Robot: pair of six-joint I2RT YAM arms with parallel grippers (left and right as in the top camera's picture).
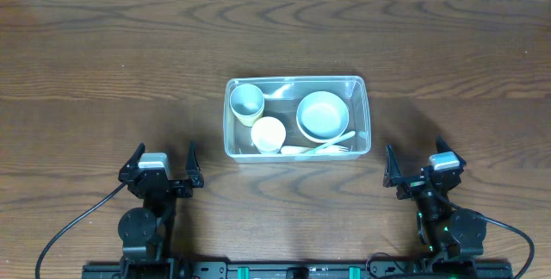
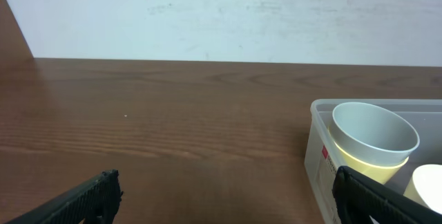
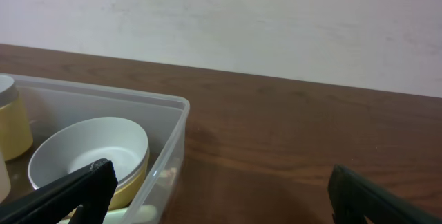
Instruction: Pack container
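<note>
The clear rectangular plastic container (image 1: 294,79) is lying ahead between the left claw (image 1: 164,152) and the right claw (image 1: 414,153), long axis crosswise; both claws are gaping apart, empty; the right seems slightly nearer.

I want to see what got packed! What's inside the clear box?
Inside the container: a white cup stacked in a yellow one, a cream cup, a white bowl nested in a yellow bowl, and pale cutlery. Whatever lies under the bowls is covered.
</note>
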